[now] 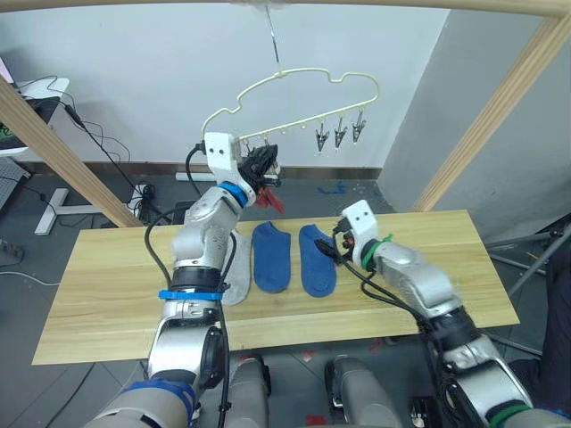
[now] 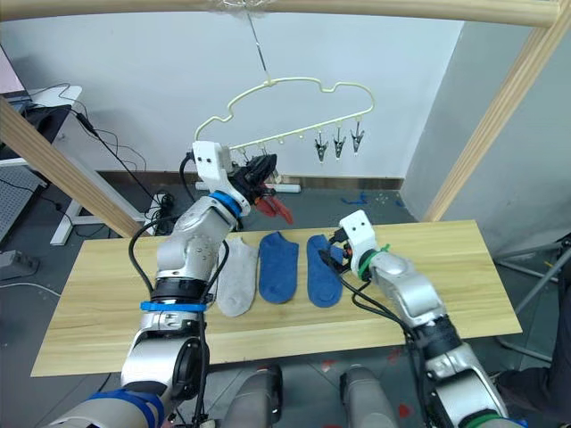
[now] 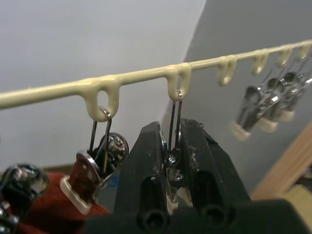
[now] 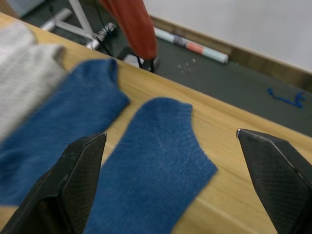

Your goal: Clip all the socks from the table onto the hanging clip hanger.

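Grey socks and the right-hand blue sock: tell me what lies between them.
Between the grey socks and right-hand blue sock lies the other blue sock, seen in both eye views.

Long rectangular tabletop of light yellowish wood planks (image 1: 446, 294): spans lower middle of frame. Flat on it, centre, side by side: two light grey ankle socks (image 2: 237, 276), two blue ankle socks (image 2: 278, 266) (image 2: 323, 269). Thin pale-yellow wire hanger with wavy top (image 1: 294, 85): hangs by hook, upper centre; small dark metal clips (image 1: 340, 134) dangle from lower bar. Rust-red sock (image 2: 277, 207): hangs clipped at left end.
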### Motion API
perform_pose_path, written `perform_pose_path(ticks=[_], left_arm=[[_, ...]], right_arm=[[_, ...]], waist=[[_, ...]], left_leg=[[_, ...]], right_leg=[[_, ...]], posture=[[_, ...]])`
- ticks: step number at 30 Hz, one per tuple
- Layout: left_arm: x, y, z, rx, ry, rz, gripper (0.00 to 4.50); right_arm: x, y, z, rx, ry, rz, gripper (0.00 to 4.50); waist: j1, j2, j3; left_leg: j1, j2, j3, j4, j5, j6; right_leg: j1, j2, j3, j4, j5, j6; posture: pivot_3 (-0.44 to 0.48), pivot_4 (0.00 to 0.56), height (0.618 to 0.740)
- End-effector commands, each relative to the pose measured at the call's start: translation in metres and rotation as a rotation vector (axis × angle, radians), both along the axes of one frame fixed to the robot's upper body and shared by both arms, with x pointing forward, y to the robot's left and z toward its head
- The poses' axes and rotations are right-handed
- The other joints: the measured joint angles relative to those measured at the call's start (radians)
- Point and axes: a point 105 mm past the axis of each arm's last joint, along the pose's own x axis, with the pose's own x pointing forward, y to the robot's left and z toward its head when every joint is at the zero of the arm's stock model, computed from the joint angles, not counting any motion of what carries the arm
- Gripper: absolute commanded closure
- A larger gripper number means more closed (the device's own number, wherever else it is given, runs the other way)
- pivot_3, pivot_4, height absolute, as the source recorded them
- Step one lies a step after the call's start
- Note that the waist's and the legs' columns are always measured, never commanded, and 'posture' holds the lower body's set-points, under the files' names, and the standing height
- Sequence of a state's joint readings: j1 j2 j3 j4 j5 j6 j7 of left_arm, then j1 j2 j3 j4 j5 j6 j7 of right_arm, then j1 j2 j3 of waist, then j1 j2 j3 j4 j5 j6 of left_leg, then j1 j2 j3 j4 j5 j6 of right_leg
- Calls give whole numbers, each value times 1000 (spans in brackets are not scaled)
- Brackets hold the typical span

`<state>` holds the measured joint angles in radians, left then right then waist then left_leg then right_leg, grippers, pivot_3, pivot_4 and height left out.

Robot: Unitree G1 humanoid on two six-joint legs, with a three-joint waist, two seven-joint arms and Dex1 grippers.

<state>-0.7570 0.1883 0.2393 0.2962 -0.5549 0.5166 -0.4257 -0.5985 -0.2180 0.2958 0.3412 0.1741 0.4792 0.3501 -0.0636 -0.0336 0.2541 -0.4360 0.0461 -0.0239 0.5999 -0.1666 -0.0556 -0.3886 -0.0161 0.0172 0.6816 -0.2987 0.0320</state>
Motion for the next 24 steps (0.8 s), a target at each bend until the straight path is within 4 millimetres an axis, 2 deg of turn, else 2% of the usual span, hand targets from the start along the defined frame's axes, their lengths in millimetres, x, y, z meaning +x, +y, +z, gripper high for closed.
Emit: perform_pose_path(ticks=[1, 3, 8, 9, 12, 17, 22, 23, 24], left_arm=[[-10, 14, 5, -97, 85, -64, 4283], [-13, 17, 7, -121, 106, -77, 4283], [-23, 17, 11, -155, 137, -112, 4283], [-24, 17, 11, -151, 137, -109, 4283], [-29, 16, 9, -175, 153, -112, 4283], [-32, 15, 10, -289, 212, -139, 4283], [-34, 15, 8, -328, 265, -176, 4283], [-35, 15, 8, -332, 269, -183, 4283], [-35, 14, 9, -339, 271, -195, 4283]], right_arm=[[10, 6, -23, -43, 31, 11, 0], [13, 7, -32, -62, 48, 7, 0], [2, 7, -69, -158, 146, 74, 0], [0, 6, -73, -165, 157, 77, 180], [-7, -1, -82, -193, 161, 110, 875], [-14, -4, -77, -189, 110, 166, 2555], [-26, 2, -51, -47, 58, 229, 4275], [-28, 3, -44, -19, 49, 228, 4450], [-30, 6, -26, 28, 8, 240, 4450]], waist=[[1, 0, 0], [6, 0, 0], [15, 0, 0], [16, 0, 0], [20, 0, 0], [27, 0, 0], [30, 0, 0], [30, 0, 0], [29, 0, 0]], left_leg=[[0, 0, 0, 0, 0, 0], [0, 0, 0, 0, 0, 0], [0, -1, 0, 0, 0, 0], [1, -1, 0, 1, 0, 0], [3, -1, 0, 1, 0, 0], [3, 0, -1, 2, 0, -1], [3, -1, 0, 2, 0, -1], [3, -1, -1, 2, 0, -1], [3, 0, -1, 3, 0, -1]], right_leg=[[0, 0, 0, 0, 0, 0], [0, 0, 0, 0, 0, 0], [1, -2, 0, -1, 0, 0], [2, -2, 0, 0, 0, 0], [3, -2, 0, 1, 0, 0], [4, -1, 0, 1, 1, 0], [5, -2, 0, 0, 1, 0], [4, -2, 0, 1, 1, 0], [4, -1, 0, 1, 1, 0]], posture=[[-41, 241, 740], [-31, 241, 740], [-7, 241, 740], [3, 242, 740], [6, 240, 740], [2, 235, 740], [-7, 231, 740], [-10, 229, 740], [-10, 229, 740]])
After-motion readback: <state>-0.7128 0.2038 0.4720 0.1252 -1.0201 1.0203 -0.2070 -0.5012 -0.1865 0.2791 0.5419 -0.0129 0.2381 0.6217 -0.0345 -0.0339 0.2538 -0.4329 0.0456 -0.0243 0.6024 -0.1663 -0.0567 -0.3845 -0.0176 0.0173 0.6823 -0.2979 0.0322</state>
